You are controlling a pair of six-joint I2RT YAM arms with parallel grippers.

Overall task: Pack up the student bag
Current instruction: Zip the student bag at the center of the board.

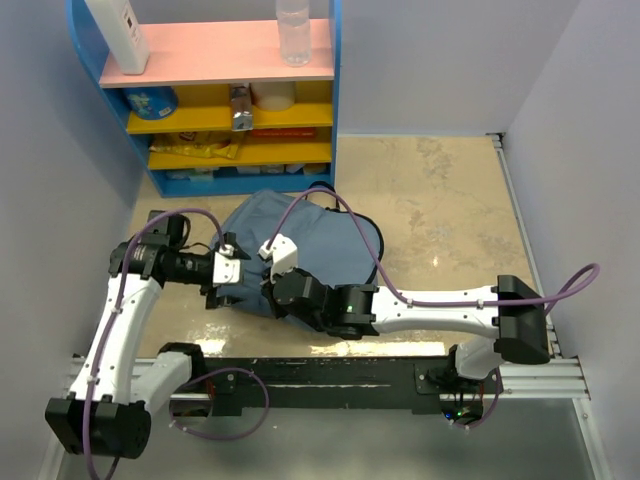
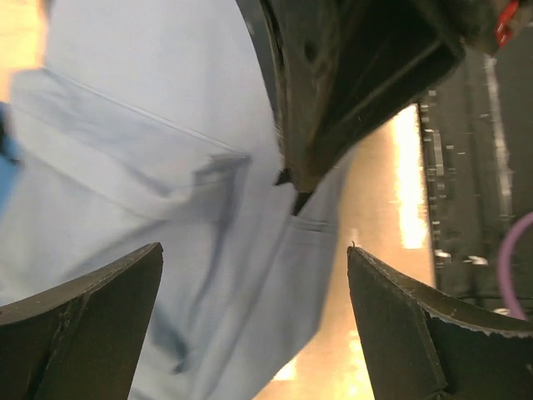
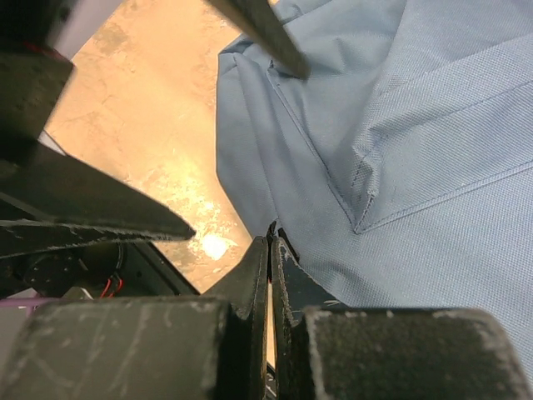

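L gripper [image 2: 254, 250] spread wide over student bag [image 1: 310, 240], R gripper [image 3: 271, 240] pressed together at bag's edge

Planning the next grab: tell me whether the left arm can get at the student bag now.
Probably yes: the left gripper, jaws open, sits right at the student bag, nothing between.

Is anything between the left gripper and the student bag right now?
Nothing visible. The left gripper is open, with the student bag fabric straight ahead between its fingers. The shut right gripper sits close beside it, at the bag's edge.
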